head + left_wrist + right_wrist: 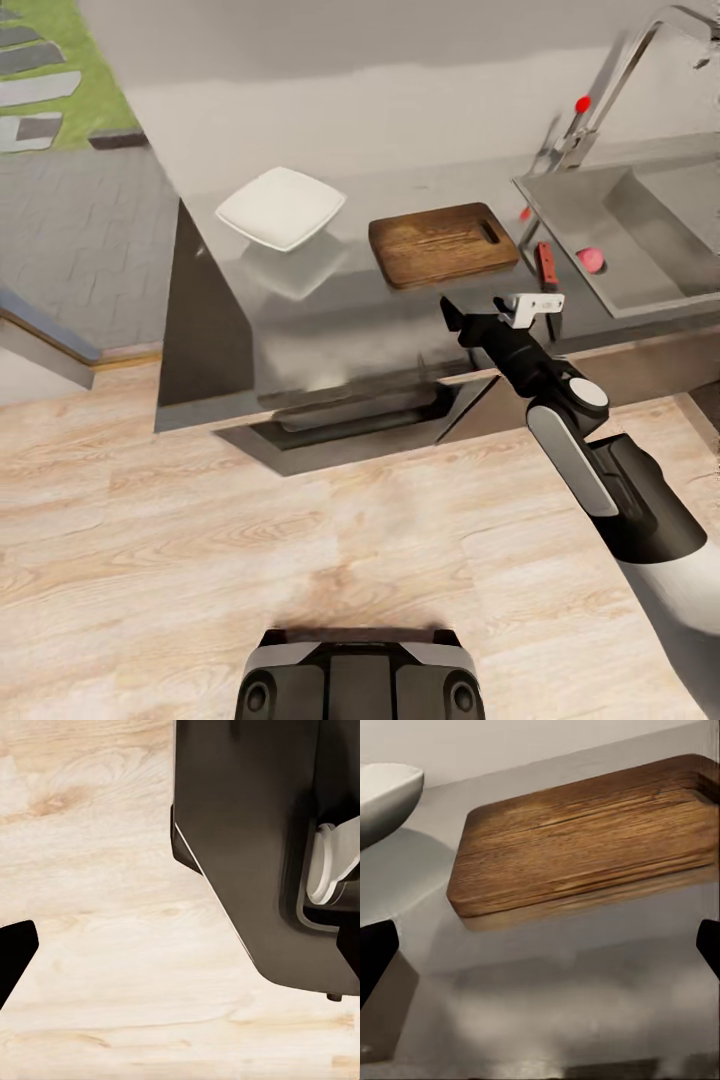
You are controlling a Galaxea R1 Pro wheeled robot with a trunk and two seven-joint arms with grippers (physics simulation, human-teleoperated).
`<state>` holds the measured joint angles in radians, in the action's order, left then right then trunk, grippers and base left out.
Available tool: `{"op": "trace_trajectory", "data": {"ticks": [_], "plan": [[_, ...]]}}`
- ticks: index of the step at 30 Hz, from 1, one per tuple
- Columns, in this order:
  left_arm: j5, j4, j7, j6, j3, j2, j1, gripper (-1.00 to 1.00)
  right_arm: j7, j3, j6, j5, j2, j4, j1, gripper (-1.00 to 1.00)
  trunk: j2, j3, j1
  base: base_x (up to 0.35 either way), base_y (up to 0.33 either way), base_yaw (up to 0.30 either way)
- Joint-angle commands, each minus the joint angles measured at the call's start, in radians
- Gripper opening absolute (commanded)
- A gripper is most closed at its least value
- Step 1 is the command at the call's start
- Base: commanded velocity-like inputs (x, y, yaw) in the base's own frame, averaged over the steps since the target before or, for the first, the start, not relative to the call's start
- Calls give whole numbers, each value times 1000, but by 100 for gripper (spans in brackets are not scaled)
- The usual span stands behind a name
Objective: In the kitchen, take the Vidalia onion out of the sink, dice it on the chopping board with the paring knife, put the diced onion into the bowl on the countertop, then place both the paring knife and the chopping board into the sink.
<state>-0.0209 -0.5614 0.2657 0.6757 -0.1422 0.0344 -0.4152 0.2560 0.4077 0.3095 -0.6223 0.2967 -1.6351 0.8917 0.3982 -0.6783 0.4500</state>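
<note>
Right hand [500, 312] spread empty before chopping board [443, 243], bowl [281, 207] and paring knife [547, 268] alongside.

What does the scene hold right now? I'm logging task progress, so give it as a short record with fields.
onion: Vidalia onion lies in the sink
board: chopping board flat on the countertop, bare
knife: paring knife between board and sink
bowl: bowl on countertop, beside the board
right tool: right tool open, above the counter's front edge, holding nothing
</note>
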Motion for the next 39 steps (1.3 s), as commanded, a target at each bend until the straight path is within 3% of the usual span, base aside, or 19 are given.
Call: {"op": "trace_trajectory", "data": {"ticks": [1,5,8,12,24,30,39], "plan": [[-2,-2,7,1,-5,-1,0,100,10,0,2,-9,2,-2,1,100,2,-1,0,-338,0,0],[-2,-3,7,1,-5,-1,0,100,11,-29,18,-8,6,-2,1,100,2,-1,0,-337,0,0],[-2,-2,7,1,-5,-1,0,100,9,-103,82,-9,5,-2,1,100,2,-1,0,-337,0,0],[-2,-3,7,0,-5,-1,0,100,7,-126,112,-10,4,-2,1,100,2,2,0,-337,0,0],[-2,-3,7,-1,-5,-1,0,100,6,-124,115,-9,3,-2,1,100,2,20,0,-338,0,0],[-2,-2,7,-1,-5,-1,0,100,7,-93,113,-8,2,0,0,100,2,29,0,-338,0,0],[-3,-5,10,-2,-5,-1,0,100,3,-78,87,-5,1,13,-129,100,2,44,0,-244,0,0]]}}
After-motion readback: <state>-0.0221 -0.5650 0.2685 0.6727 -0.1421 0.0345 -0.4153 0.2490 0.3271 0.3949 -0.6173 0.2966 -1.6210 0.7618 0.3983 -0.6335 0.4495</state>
